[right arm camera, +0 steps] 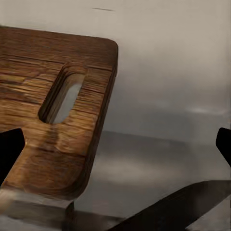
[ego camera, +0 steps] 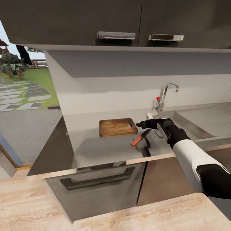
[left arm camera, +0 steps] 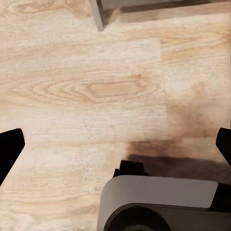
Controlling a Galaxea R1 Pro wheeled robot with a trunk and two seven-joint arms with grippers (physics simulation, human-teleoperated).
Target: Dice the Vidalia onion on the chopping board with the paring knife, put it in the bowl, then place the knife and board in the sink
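Head view: I see the chopping board (ego camera: 117, 127) lying flat on the grey countertop (ego camera: 96, 150), handle slot toward the sink (ego camera: 192, 123). Bare worktop lies in front of the board up to the counter's front edge, and behind it up to the wall. The paring knife (ego camera: 140, 137) lies on the counter just beside the board's slotted end, red handle toward the front edge, dark blade pointing back toward the tap (ego camera: 165, 94). My right gripper (ego camera: 141, 124) reaches in from the sink side, tips just off the board's slotted end and above the knife blade. From here I cannot tell how far its jaws stand apart. The sink basin sits behind the right forearm; I cannot see its contents.

Left wrist view: my left gripper (left arm camera: 115, 142) points down at the wooden floor (left arm camera: 82, 91), fingers wide apart at the frame's two sides, nothing between them. A corner of the grey cabinet (left arm camera: 98, 14) shows beyond.

Right wrist view: fingertips (right arm camera: 9, 149) spread wide, holding nothing. Between them lie the board's rounded corner and slot (right arm camera: 62, 94), and bare counter beside it. The knife's dark blade (right arm camera: 178, 209) crosses near the camera.
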